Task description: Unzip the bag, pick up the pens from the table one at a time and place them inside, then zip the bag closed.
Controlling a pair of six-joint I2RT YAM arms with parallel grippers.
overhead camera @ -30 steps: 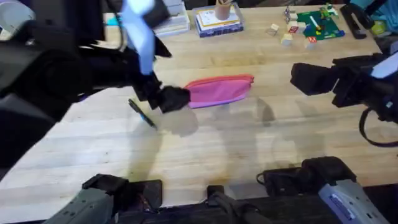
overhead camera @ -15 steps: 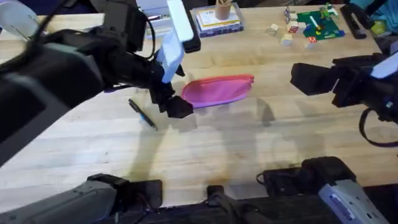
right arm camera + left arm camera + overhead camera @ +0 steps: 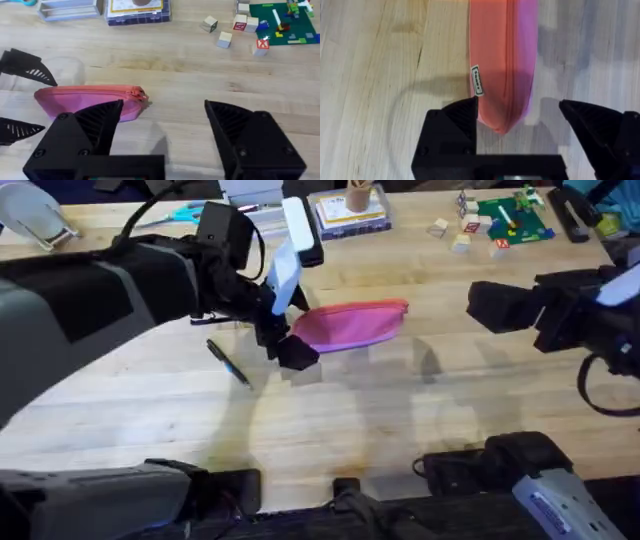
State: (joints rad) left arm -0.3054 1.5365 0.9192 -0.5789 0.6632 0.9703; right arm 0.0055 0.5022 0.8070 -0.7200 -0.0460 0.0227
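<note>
Left gripper [image 3: 517, 120] spread wide at the left end of the bag [image 3: 350, 325], one finger [image 3: 457, 125] just beside the pouch's end with its small white label [image 3: 477, 81], the other finger on the far side, nothing held. Right gripper [image 3: 162, 130] also wide and empty, hanging well apart over the right part of the table [image 3: 400, 430]. Bag lying flat near the table's middle, zipper [image 3: 90, 90] along its top edge; one pen [image 3: 228, 363] on the wood just left of it, near the left gripper.

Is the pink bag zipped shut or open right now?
Shut. The bag's orange-red zipper runs unbroken along its top edge, puller at the end; no opening shows.
</note>
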